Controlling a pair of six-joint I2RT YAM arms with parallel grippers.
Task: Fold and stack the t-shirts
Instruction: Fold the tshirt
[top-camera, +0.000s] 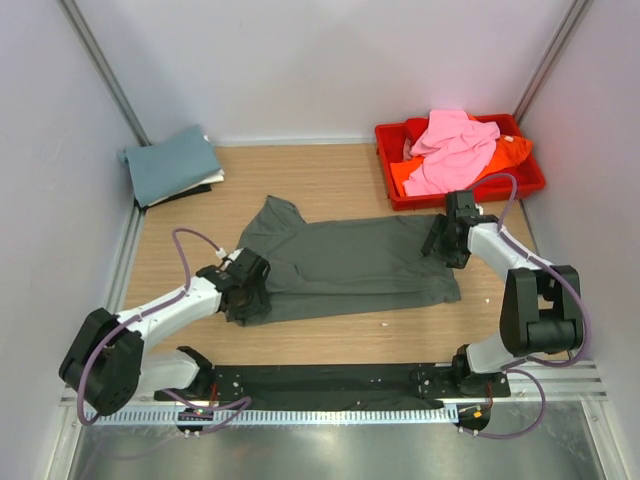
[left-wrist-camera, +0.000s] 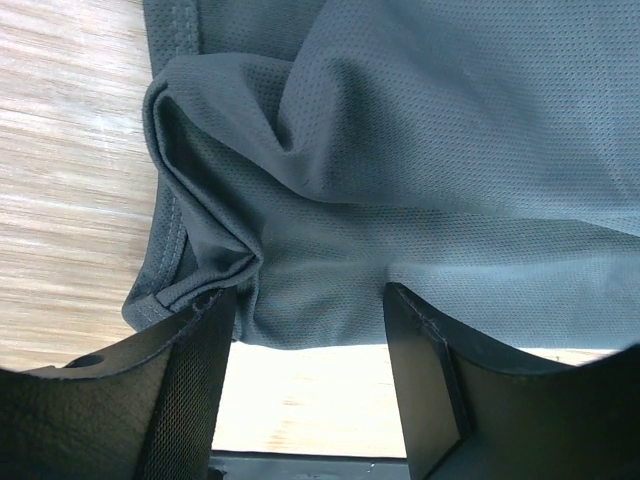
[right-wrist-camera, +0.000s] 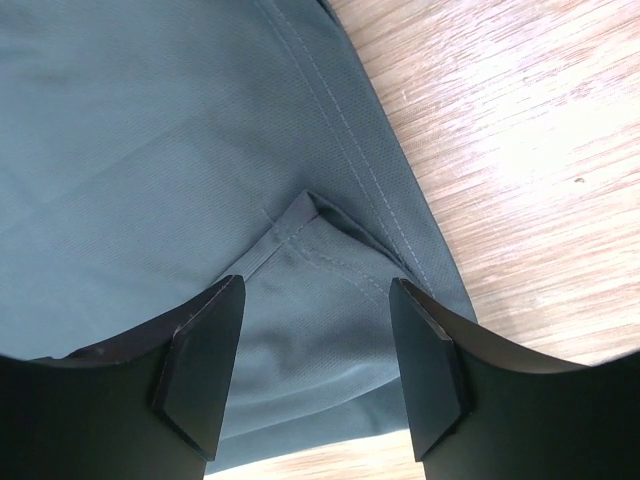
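Wooden worktop (top-camera: 330, 185) carries a dark grey t-shirt (top-camera: 350, 262) spread across its middle. Left end effector (left-wrist-camera: 305, 295) and right end effector (right-wrist-camera: 318, 285) sit over its opposite ends, jaws apart, gripping nothing.

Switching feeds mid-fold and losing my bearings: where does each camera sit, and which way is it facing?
Top external: above and behind the arm bases, looking down on the table; both arms show, left hand and right hand at opposite ends of the dark grey t-shirt.
Left wrist: on the left arm, facing down past its own fingers at the shirt's bunched edge.
Right wrist: on the right arm, facing down past its fingers at a folded-over hem corner.
Shared: all three see that t-shirt and the table.
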